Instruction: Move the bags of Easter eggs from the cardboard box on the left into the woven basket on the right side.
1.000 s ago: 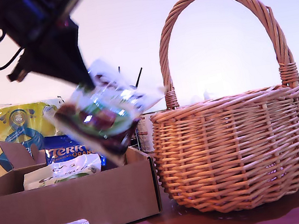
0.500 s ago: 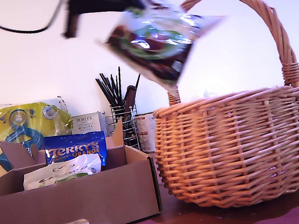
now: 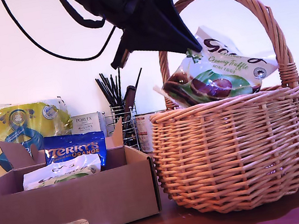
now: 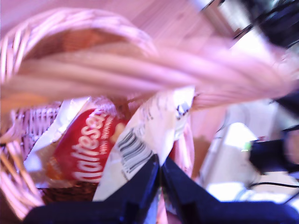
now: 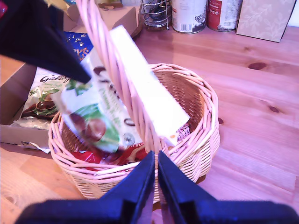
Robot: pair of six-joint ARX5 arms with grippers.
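Note:
My first gripper (image 3: 195, 48) (image 4: 160, 163) is shut on a white, green-printed bag of eggs (image 3: 218, 74) (image 4: 140, 140). It holds the bag under the arched handle of the woven basket (image 3: 236, 149), and the bag's lower end dips behind the rim. A red-and-white bag (image 4: 86, 149) (image 5: 93, 156) lies inside the basket. At the exterior view's left, the cardboard box (image 3: 73, 205) holds a blue "Terry's Orange" bag (image 3: 76, 153) and a white bag with green print (image 3: 62, 171). My second gripper (image 5: 155, 156) hovers shut and empty above the basket's near rim.
Behind the box stand a yellow plastic-wrapped pack (image 3: 18, 131), a white Porlex carton (image 3: 87, 123) and a wire utensil holder (image 3: 121, 116). Tins (image 5: 189, 14) stand farther back on the wooden table (image 5: 261, 93). The first arm's cable loops above the box.
My first gripper has carried the green-printed bag from above the box towards the exterior view's right, then down under the basket handle. The box and basket have not moved.

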